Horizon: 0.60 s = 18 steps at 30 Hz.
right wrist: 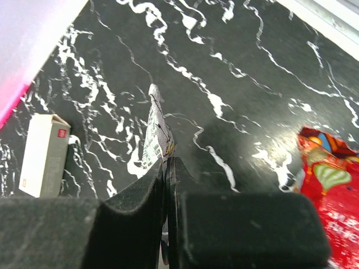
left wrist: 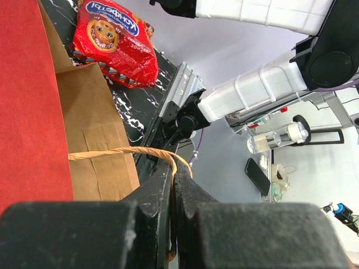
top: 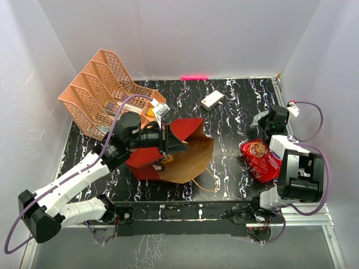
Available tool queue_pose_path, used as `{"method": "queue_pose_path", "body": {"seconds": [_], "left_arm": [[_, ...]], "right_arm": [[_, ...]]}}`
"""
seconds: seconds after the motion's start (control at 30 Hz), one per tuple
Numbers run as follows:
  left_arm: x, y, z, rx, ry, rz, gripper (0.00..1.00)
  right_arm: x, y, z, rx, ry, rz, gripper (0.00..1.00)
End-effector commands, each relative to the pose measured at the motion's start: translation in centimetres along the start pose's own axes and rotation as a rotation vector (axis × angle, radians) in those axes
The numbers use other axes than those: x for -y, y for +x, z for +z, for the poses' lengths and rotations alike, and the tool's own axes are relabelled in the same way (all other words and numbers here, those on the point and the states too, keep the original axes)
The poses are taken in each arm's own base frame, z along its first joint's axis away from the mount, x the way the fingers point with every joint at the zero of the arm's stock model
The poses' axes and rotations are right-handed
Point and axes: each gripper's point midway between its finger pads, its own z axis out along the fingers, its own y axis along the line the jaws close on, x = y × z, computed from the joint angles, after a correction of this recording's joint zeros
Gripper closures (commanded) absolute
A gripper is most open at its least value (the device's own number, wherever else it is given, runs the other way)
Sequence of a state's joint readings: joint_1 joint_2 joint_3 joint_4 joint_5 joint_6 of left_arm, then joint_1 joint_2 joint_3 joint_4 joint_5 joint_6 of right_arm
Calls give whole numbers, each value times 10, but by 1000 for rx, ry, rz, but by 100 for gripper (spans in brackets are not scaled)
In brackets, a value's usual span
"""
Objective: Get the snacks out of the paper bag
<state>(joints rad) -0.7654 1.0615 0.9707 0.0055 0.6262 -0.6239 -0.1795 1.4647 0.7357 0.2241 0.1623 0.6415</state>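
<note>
The left gripper (left wrist: 173,165) reaches out and pinches the paper bag (left wrist: 31,112) by its cord handle (left wrist: 120,151), while the right gripper (right wrist: 167,163), far right, pinches a thin wrapper (right wrist: 155,134).

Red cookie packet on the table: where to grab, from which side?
Probably pinch the far end seam of the red cookie packet from above, fingers across the seam. It lies flat, so the body offers no thin edge. The right gripper is nearest but shut on a small wrapper; the left gripper holds the paper bag.
</note>
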Motion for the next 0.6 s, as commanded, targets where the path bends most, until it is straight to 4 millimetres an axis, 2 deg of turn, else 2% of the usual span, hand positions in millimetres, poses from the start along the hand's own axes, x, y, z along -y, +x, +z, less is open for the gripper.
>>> {"method": "queue_pose_path", "body": {"seconds": [0.0, 0.13, 0.2, 0.37, 0.47, 0.57], "left_arm": [[18, -24, -2, 65, 9, 68, 100], [22, -39, -13, 124, -35, 137, 100], [24, -45, -18, 151, -54, 168, 100], [26, -51, -24, 177, -67, 212, 100], [30, -54, -26, 187, -52, 231, 100], [31, -54, -26, 188, -53, 242, 100]], "right_arm": [[-1, -11, 2, 29, -60, 46, 92], [18, 2, 4, -16, -16, 34, 91], [27, 4, 4, -21, 24, 15, 87], [52, 5, -2, -46, 155, -37, 69], [61, 2, -13, -63, 210, -79, 55], [46, -18, -29, -38, 146, -176, 43]]}}
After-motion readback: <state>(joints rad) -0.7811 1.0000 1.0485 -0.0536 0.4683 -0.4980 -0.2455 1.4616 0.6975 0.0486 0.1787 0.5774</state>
